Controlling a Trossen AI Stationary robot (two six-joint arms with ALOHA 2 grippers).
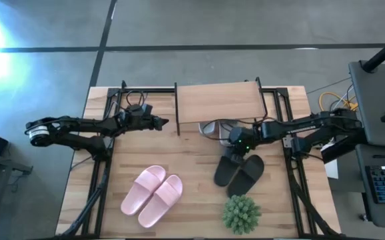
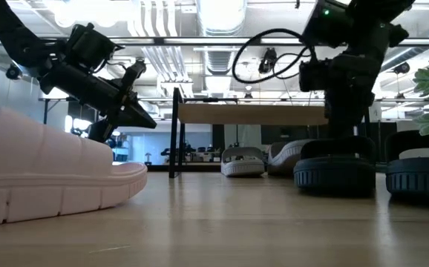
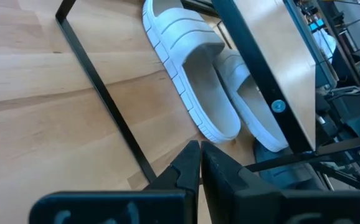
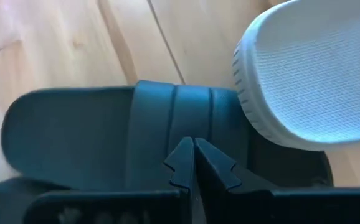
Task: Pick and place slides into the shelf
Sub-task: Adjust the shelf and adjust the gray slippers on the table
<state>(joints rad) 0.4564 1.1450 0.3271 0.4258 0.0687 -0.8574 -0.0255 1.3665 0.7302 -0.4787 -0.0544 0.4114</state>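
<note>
The shelf (image 1: pixel 216 100) stands at the table's far side. The light grey-white slides (image 1: pixel 212 128) lie on the table under its plank, side by side in the left wrist view (image 3: pixel 192 81). The black slides (image 1: pixel 239 170) lie right of centre, the pink slides (image 1: pixel 152 193) near the middle front. My right gripper (image 4: pixel 192 148) is shut and points down at the wide strap (image 4: pixel 174 115) of the far black slide. My left gripper (image 1: pixel 164 122) is shut and hovers off the table beside the shelf's left end. My right gripper's shut fingertips come from above at the far black slide's strap (image 4: pixel 186 124), near its middle. I cannot tell whether they touch it. The slide lies flat on the table.
A small green plant (image 1: pixel 240 213) stands at the near edge, just in front of the black slides. The shelf's thin black legs (image 3: pixel 105 106) stand close to my left gripper. Bare tabletop (image 1: pixel 192 153) lies between the shelf and the pink slides.
</note>
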